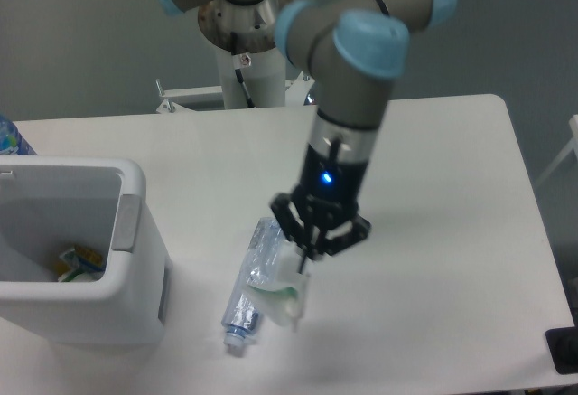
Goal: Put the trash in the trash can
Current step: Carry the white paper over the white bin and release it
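The gripper (307, 255) is seen pointing downward above the bench (452, 232), its jaws closed on the upper edge of the mask (278, 291). The mask is held clear of the bench and hangs below the jaws, a crumpled white piece with a greenish tint along its lower fold. It is seen in front of the bottle's lower half, so part of the bottle is hidden behind it; whether the two touch cannot be told.

The bottle (256, 264) lies on its side on the bench, running from upper right to lower left, its blue cap (234, 344) at the near end. It lies just right of the bin (135, 232), apart from it.

The bin stands at the left edge of the bench, open at the top, with a grey handle plate (127, 223) on the side facing the bottle. Inside, at the bottom, a small yellow and blue item (79, 262) is visible.

A blue light (327, 178) is lit on the wrist above the gripper. The arm's base column (246, 61) stands behind the bench's far edge. A blue-patterned object (11, 137) is partly cut off at the left edge of the view, behind the bin
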Robot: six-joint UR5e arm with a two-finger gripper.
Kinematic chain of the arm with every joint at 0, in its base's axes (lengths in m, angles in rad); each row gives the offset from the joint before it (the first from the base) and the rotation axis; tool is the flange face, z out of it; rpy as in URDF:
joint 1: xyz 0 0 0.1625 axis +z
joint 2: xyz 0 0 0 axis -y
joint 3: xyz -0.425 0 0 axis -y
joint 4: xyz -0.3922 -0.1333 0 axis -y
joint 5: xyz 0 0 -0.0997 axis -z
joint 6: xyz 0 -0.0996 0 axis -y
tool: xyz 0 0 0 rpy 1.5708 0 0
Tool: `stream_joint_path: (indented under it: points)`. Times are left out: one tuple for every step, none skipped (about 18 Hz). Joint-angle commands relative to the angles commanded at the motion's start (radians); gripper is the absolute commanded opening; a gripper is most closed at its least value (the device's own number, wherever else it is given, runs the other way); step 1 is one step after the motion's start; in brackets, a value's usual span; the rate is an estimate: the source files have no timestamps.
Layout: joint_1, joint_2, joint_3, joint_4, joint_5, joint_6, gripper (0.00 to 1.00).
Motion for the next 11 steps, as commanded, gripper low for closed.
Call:
stream_joint_path:
  points:
    - [-0.018, 0.017, 0.003, 0.002, -0.002, -0.005, 0.0]
    - [-0.034, 0.034, 0.003, 0.002, -0.005, -0.012, 0.0]
    - [-0.052, 0.057, 0.003, 0.002, -0.014, -0.028, 0.0]
    - [-0.072, 0.075, 0.002, 0.0, -0.027, -0.046, 0.0]
    - [-0.091, 0.091, 0.0, 0.0, -0.037, -0.061, 0.0]
    - [-0.109, 0.101, 0.0, 0.0, -0.04, -0.078, 0.0]
    - [-0.132, 0.111, 0.0, 0.0, -0.04, -0.09, 0.0]
    - [-0.155, 0.117, -0.003, 0.0, -0.04, -0.094, 0.0]
    - [-0.181, 0.117, -0.005, 0.0, -0.038, -0.094, 0.0]
    - [-0.201, 0.115, -0.005, 0.0, -0.038, -0.095, 0.0]
    - [-0.21, 0.112, -0.008, 0.0, -0.037, -0.094, 0.0]
